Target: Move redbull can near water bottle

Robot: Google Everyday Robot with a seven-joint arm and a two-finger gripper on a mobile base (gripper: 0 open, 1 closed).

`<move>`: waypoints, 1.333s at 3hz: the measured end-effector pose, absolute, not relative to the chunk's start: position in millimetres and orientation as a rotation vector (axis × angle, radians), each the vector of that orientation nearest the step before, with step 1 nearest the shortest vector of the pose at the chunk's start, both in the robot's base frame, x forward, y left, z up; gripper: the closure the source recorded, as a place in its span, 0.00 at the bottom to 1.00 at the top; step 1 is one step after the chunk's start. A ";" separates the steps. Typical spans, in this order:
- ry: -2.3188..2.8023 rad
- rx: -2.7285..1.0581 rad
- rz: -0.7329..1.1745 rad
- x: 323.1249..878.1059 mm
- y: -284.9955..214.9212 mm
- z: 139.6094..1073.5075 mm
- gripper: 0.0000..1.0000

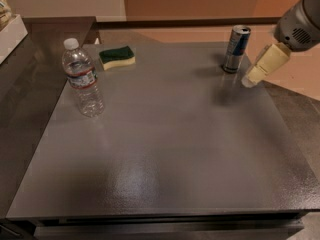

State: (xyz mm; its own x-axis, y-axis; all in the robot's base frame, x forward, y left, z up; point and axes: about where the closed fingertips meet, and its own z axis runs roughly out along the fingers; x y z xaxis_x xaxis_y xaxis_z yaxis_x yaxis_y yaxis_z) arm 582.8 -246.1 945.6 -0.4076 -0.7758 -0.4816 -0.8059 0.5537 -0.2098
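You are working over a broad, flat, dark grey table top [165, 149] with a slightly pebbled sheen, filling most of the frame. At the upper right edge, the grey arm ends in a cream-coloured gripper [252, 76] that slants down and to the left. It hangs just right of the slim silver and blue redbull can [236, 49] and does not touch it. Whether it is open or closed cannot be told from this view, but it grips nothing that shows.

The clear ribbed plastic water bottle [82, 79], with its white cap and banded label, stands upright at the left of the frame, well apart from the can. The can stands upright near the far edge, upper right of centre.

The step in hand looks like the approach to the grasp. Bring the gripper level with the can's middle, not its rim, and square it to the can before closing, since a tall narrow can tips easily from a sideways nudge. Once it is held, carry it left across the bare middle of the table and set it down close to the bottle without bumping it.

A green and yellow sponge [117, 57] lies between the two along the far edge, so keep your path in front of it. A darker counter [45, 34] adjoins at upper left, below a pale and orange-brown wall [190, 1].
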 end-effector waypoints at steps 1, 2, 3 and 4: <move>2.251 -1.115 0.113 622.2 -258.3 944.7 0.00; 2.242 -0.993 0.179 654.8 -261.2 937.3 0.00; 2.225 -0.916 0.245 682.0 -256.1 925.9 0.00; 2.192 -0.869 0.308 704.4 -245.0 918.5 0.00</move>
State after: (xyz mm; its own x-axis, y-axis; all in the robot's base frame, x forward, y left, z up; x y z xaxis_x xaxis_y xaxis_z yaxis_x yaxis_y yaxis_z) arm 704.4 -245.0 918.5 -0.4926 -0.4908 -0.7186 -0.6697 0.7411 -0.0471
